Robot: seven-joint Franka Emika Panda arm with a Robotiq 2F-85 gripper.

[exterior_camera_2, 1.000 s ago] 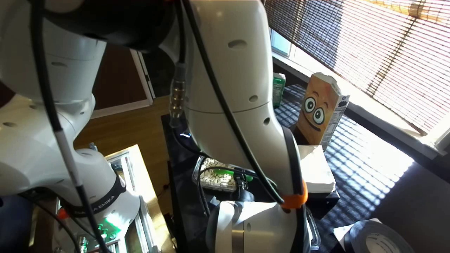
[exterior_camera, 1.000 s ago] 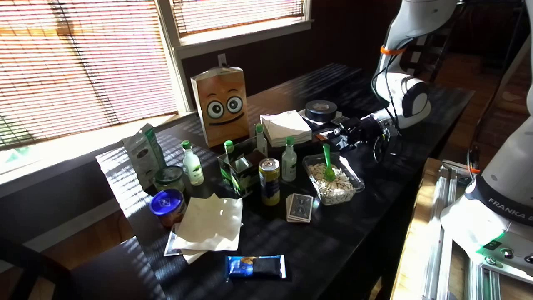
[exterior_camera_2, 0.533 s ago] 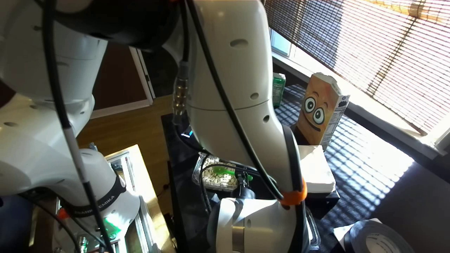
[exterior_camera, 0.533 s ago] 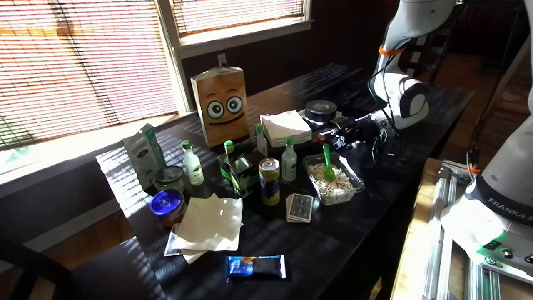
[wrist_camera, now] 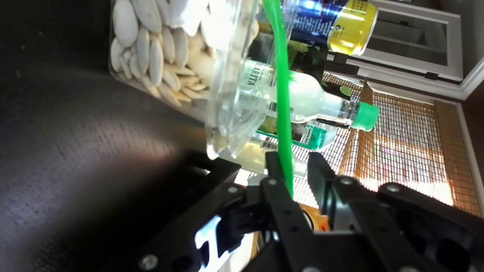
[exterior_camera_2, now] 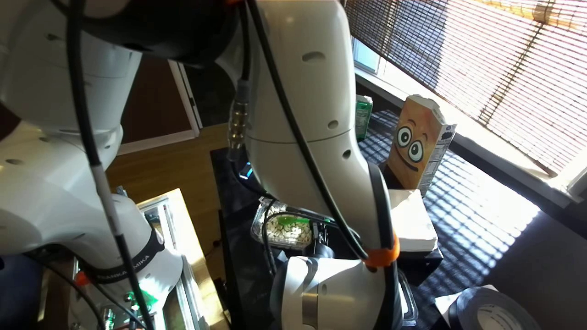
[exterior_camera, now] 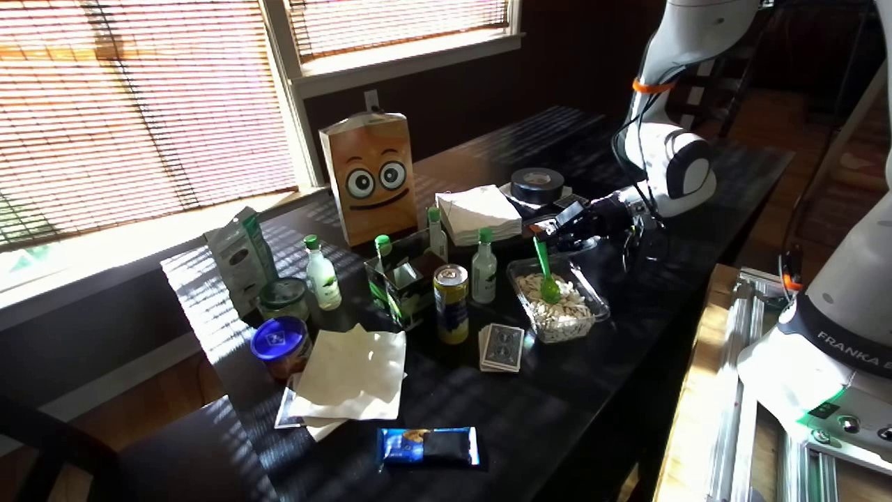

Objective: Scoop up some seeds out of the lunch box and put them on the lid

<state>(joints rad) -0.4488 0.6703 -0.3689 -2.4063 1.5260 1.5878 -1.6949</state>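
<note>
The clear lunch box (exterior_camera: 594,298) holds pale seeds (exterior_camera: 561,319), and a green spoon (exterior_camera: 550,289) stands in them, its handle leaning up toward my gripper (exterior_camera: 545,233). In the wrist view the spoon's green handle (wrist_camera: 281,87) runs down between the fingers of my gripper (wrist_camera: 293,158). It lies against or very near the left finger (wrist_camera: 273,162), while a gap separates it from the right finger (wrist_camera: 317,166). The jaws are partly open. In an exterior view, a clear plastic edge (exterior_camera_2: 408,298), possibly the lid, shows beside the arm, which hides the rest.
Around the box stand a small green-capped bottle (exterior_camera: 483,268), a yellow-blue can (exterior_camera: 451,307) and a card deck (exterior_camera: 502,347). Behind are napkins (exterior_camera: 481,213), black tape (exterior_camera: 537,185) and the carton with a face (exterior_camera: 369,181). A blue snack pack (exterior_camera: 428,446) lies in front.
The jaws have drawn closer together around the spoon handle. In an exterior view, the handle's top has tipped slightly left. The arm has shifted a little; the lunch box has stayed put.
</note>
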